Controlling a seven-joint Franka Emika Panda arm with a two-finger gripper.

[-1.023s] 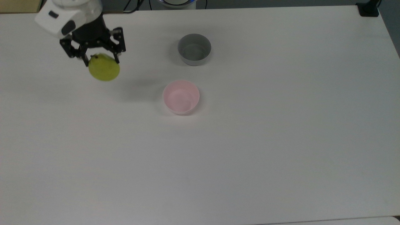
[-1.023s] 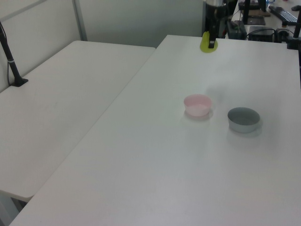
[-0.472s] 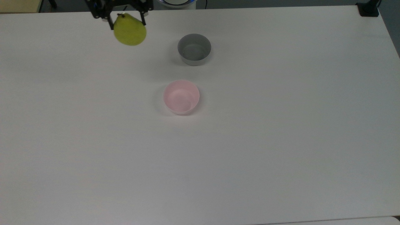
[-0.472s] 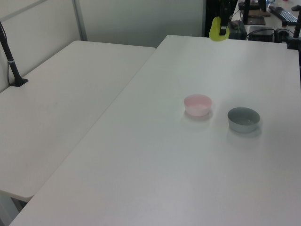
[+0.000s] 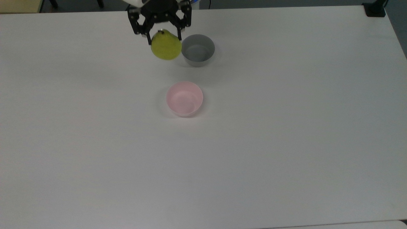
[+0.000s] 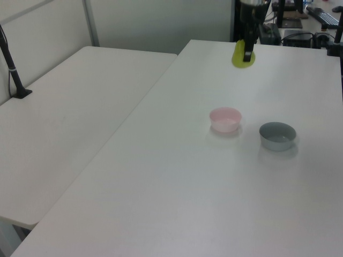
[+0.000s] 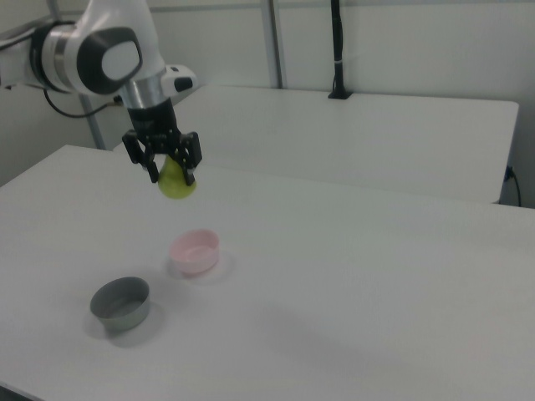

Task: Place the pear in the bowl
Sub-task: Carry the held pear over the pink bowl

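Note:
The yellow-green pear hangs in the air, its top held between the black fingers of my gripper, which is shut on it. The pale pink bowl stands upright on the white table with nothing in it. In the top view the pear is above and a little left of the bowl, right beside the grey bowl's left rim. In the right view the pear floats well above the table, up and left of the pink bowl.
A grey straight-sided bowl stands beside the pink one. The white table is wide and bare around them. A black clamp sits at the top view's upper right corner. A second white table adjoins.
The gripper has carried the pear across the top view from far left toward the right, now beside the grey bowl. It rose first and has since come lower. The bowls have not moved.

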